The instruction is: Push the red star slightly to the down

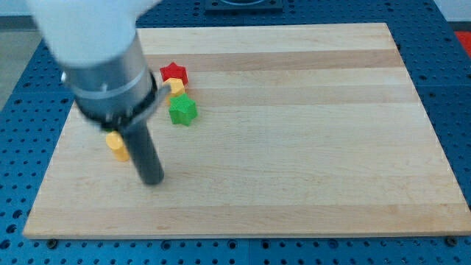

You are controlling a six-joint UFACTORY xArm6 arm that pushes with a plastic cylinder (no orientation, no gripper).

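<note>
The red star lies on the wooden board at the view's upper left. A small yellow block touches it just below, and a green cube lies below that. My tip rests on the board well below and a little left of the red star, apart from all blocks. A second yellow block lies just left of the rod, partly hidden by it.
The arm's large grey and white body hangs over the board's upper left and hides part of it. A blue perforated table surrounds the board.
</note>
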